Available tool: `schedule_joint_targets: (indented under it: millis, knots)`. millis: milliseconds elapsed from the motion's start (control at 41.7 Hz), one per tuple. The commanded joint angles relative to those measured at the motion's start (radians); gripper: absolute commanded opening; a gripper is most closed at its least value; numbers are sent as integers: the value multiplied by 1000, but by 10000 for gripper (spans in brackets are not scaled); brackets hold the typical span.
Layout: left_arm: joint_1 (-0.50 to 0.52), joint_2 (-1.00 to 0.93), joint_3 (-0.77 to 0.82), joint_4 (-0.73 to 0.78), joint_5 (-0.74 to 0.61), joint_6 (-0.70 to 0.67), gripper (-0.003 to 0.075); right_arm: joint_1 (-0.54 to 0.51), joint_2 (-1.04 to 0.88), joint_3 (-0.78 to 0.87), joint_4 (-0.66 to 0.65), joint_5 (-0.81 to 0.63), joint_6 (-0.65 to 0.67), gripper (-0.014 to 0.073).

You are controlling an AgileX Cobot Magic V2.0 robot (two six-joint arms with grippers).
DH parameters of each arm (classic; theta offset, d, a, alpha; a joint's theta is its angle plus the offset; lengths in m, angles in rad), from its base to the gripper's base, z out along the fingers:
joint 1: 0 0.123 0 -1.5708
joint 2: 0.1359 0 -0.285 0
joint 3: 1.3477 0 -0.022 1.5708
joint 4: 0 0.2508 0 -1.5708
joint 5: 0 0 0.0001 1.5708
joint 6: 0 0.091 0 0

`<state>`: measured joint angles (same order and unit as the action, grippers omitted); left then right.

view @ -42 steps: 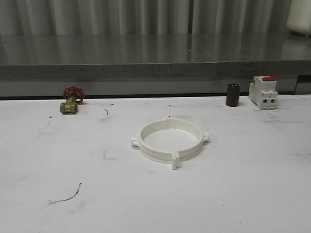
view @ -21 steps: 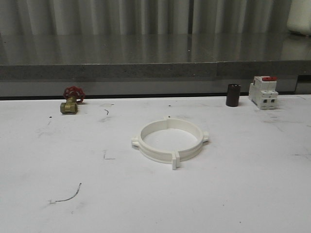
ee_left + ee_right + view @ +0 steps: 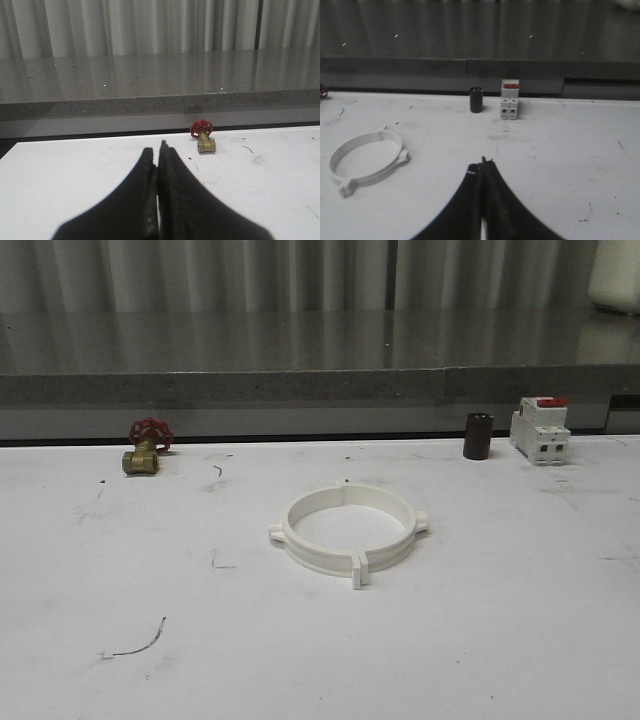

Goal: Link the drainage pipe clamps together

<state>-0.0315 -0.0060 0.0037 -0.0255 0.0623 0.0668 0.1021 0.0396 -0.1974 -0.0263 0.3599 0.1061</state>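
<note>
On your far left a brass valve [image 3: 141, 460] with a red handwheel sits at the back of the white bench [image 3: 120, 570]. Your left end effector [image 3: 158, 150] hangs above bare bench short of it, fingers pressed together on nothing. The clamps [image 3: 348, 531] lie mid-bench, joined into one flat ring, tabs outward. Your right end effector [image 3: 482, 165] is likewise closed and empty, held well above the bench, short of the ring and off to its right. At the back right a dark cylinder [image 3: 478, 436] stands near a breaker [image 3: 540, 430].

Left hand [image 3: 159, 155] and right hand [image 3: 482, 167] both closed.
</note>
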Motion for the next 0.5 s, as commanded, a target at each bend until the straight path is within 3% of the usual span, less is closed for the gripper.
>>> schedule_joint_targets:
  millis: [0,192,479]
  knots:
    - [0,-12,24,1,-86,-12,-20,-77,-70,67,26,-189,-9,-116]
    - [0,-10,24,1,-86,-12,-20,-108,-67,224,37,-451,-9,-116]
    - [0,-10,24,1,-86,-12,-20,-107,-66,220,40,-441,-7,-116]
